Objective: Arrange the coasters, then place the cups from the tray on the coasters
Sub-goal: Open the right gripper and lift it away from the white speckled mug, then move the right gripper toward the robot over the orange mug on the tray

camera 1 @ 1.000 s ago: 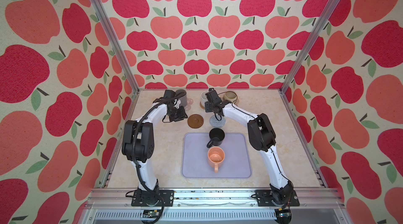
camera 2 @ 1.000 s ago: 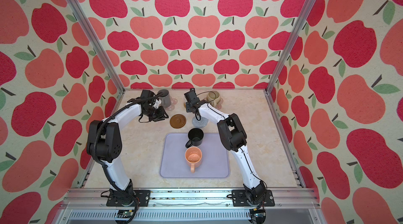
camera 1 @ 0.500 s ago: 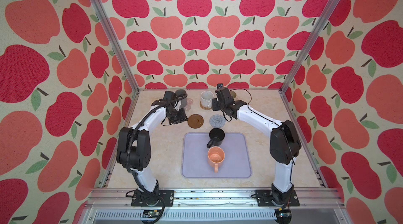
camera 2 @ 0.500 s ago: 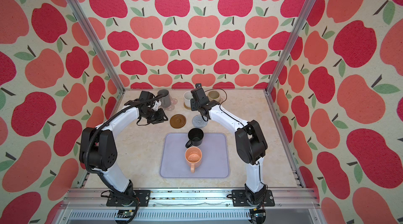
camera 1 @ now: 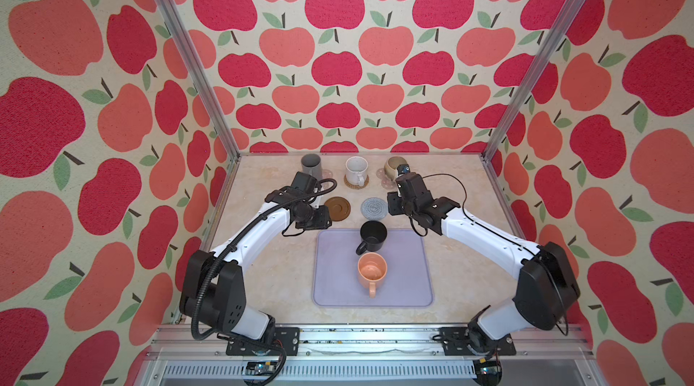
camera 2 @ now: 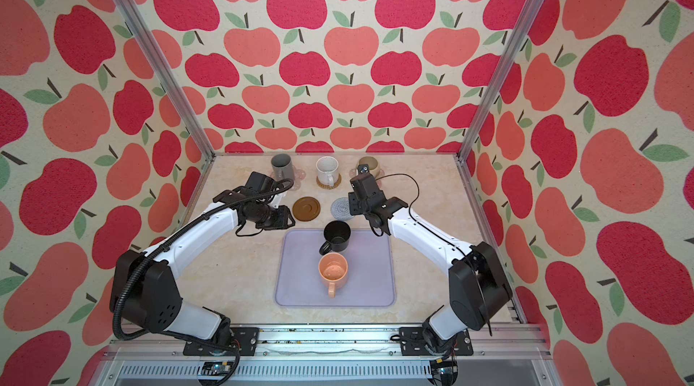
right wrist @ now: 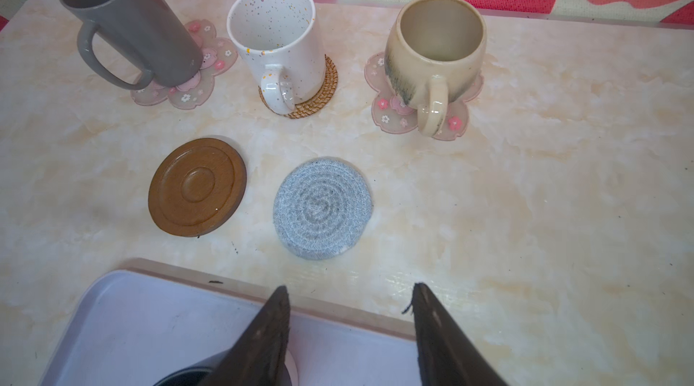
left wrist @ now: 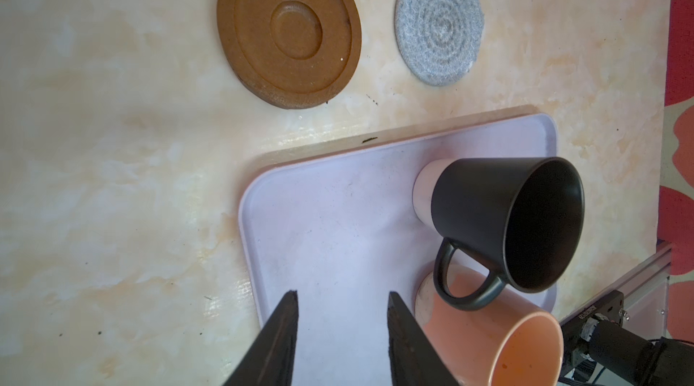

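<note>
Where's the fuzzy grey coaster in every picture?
Top view: grey coaster lies beyond the tray, behind the black cup.
Top view: grey coaster beyond the tray, behind the black cup.
Left wrist: grey coaster past the tray's corner, beside the brown coaster.
Right wrist: grey coaster between the tray and the white cup.
Shared landmark: the brown coaster right beside it.

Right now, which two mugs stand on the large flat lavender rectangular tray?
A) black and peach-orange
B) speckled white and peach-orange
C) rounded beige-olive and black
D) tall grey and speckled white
A: the black handled mug and the peach-orange handled mug stand upright on the lavender tray.
</note>
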